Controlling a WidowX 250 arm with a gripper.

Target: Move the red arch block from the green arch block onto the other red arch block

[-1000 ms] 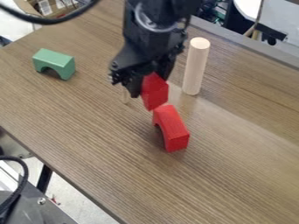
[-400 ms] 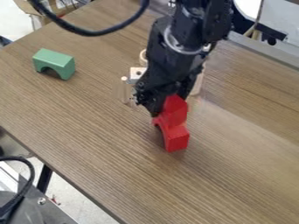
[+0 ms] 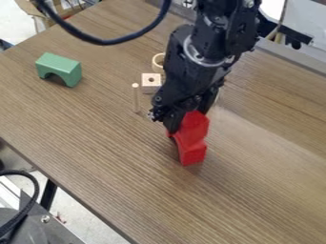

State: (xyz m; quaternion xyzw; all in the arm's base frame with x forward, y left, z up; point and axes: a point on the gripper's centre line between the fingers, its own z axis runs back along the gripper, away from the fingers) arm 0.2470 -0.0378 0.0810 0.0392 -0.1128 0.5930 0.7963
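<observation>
With the red block [image 3: 195,125] gripped in my claw [image 3: 189,121] at the red arch [image 3: 193,154], stacking looks nearly done, only settling and release left.

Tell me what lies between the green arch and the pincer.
In the camera view, a thin upright wooden peg stands between the green arch and the pincer, with a holed wooden block close by.
</observation>
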